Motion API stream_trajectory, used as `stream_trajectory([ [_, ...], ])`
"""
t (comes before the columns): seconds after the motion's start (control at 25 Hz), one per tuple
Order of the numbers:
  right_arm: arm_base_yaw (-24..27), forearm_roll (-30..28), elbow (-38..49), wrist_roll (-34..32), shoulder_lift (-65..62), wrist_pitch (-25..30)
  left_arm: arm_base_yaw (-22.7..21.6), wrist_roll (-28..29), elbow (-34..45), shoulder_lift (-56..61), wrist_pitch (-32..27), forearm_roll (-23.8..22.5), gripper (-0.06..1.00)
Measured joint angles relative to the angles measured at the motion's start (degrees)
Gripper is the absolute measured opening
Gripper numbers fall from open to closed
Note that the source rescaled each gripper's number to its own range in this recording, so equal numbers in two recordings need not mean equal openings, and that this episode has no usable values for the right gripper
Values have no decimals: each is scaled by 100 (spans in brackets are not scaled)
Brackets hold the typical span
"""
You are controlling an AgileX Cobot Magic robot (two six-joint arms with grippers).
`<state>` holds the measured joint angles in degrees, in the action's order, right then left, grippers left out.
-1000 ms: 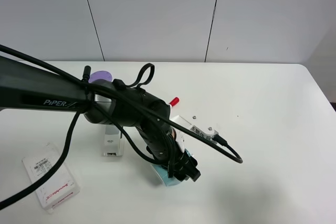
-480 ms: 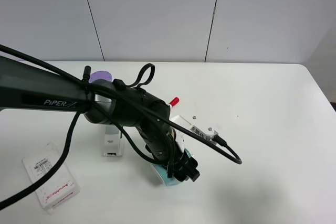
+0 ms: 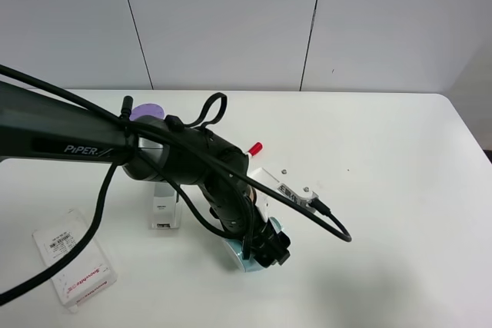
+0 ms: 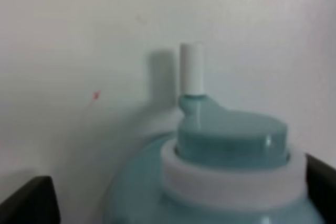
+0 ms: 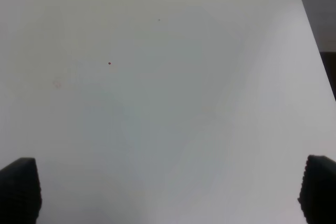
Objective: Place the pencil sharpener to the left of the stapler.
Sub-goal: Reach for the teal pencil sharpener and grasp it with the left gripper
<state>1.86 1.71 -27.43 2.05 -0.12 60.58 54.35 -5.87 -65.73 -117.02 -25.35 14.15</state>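
- We judge the pick-up step to be in hand: the left gripper (image 4: 168,199) stands wide open astride the pencil sharpener (image 4: 231,140), gripping nothing.
- The pencil sharpener sits at 4 o'clock from the stapler (image 3: 163,207). Next we close, lift, and carry it to the stapler's 9 o'clock.
- The purple-lidded jar (image 3: 147,111) is capped, so its contents are hidden.

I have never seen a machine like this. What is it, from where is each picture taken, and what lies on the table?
It is a robot with two arms, each ending in a two-fingered gripper. One picture looks down from a high camera; the other two come from cameras on the wrists. On the white table lie a stapler, a red marker, a purple-lidded jar and a flat labelled box. The left gripper stands open around the teal pencil sharpener, which rests on the table right of the stapler. The right gripper, open, hangs over the table and holds nothing.
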Motion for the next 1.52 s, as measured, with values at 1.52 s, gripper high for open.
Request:
stream_trajectory([
  [1.52,0,0,0,0,0,0,-112,24,0,0,-702,-43,83],
])
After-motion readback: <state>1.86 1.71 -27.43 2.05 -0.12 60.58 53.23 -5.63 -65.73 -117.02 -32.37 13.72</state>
